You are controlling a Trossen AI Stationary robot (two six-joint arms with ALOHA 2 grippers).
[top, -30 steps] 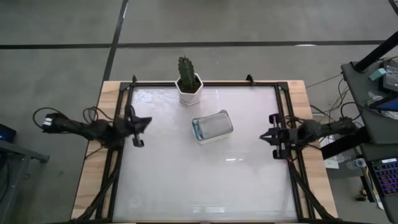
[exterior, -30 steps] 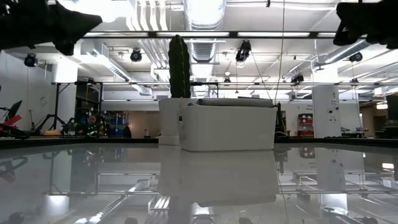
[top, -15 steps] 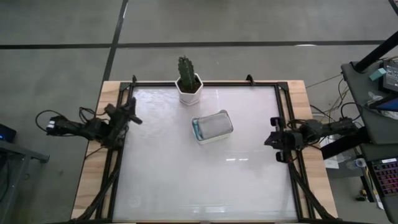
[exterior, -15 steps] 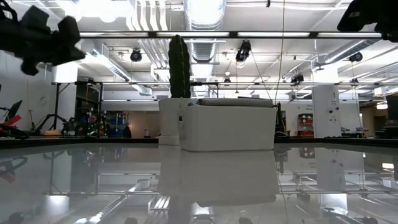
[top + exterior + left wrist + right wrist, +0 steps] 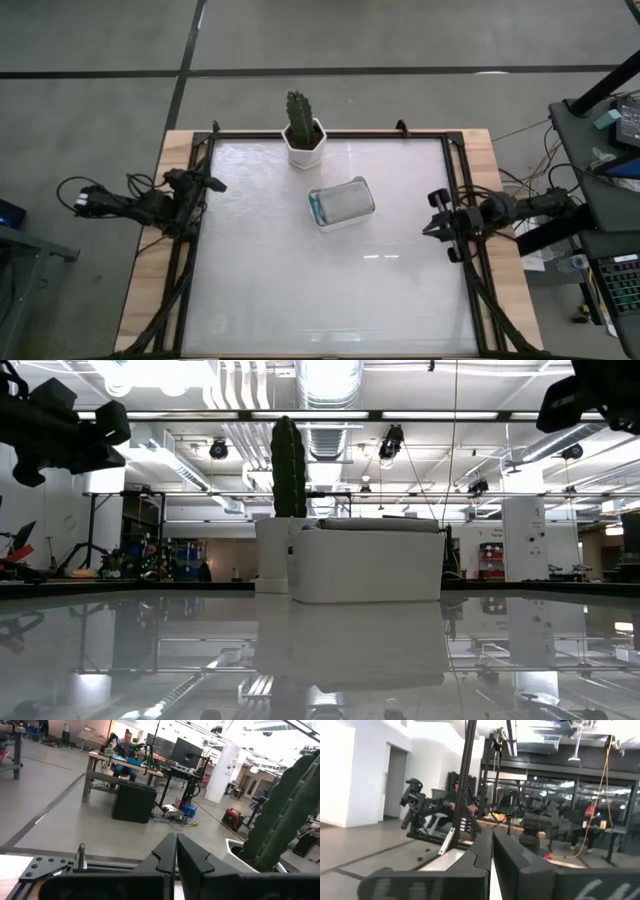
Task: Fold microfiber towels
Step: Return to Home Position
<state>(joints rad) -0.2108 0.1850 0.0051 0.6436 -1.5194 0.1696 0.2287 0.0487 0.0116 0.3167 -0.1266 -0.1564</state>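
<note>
A white plastic tray [image 5: 342,203] stands on the glossy white table, right of its middle and toward the far side. It also shows in the low view [image 5: 366,563]. Cloth lies inside the tray, with a pale teal edge [image 5: 316,207] showing at its left end. No other towels show. My left gripper [image 5: 205,183] is shut and empty above the table's left edge, and its fingers lie together in the left wrist view [image 5: 176,856]. My right gripper [image 5: 437,226] is shut and empty above the right edge, and its fingers lie together in the right wrist view [image 5: 492,854].
A cactus in a white pot [image 5: 303,130] stands at the far edge, just behind the tray. A black frame [image 5: 466,230] runs around the tabletop. A desk with equipment [image 5: 610,120] stands off the table's right side. The tabletop [image 5: 300,290] in front of the tray is bare.
My left gripper has drawn back from over the table toward the left edge and a little toward the far edge, turning as it went. It has stayed shut and empty. The tray and the cactus have kept still.
</note>
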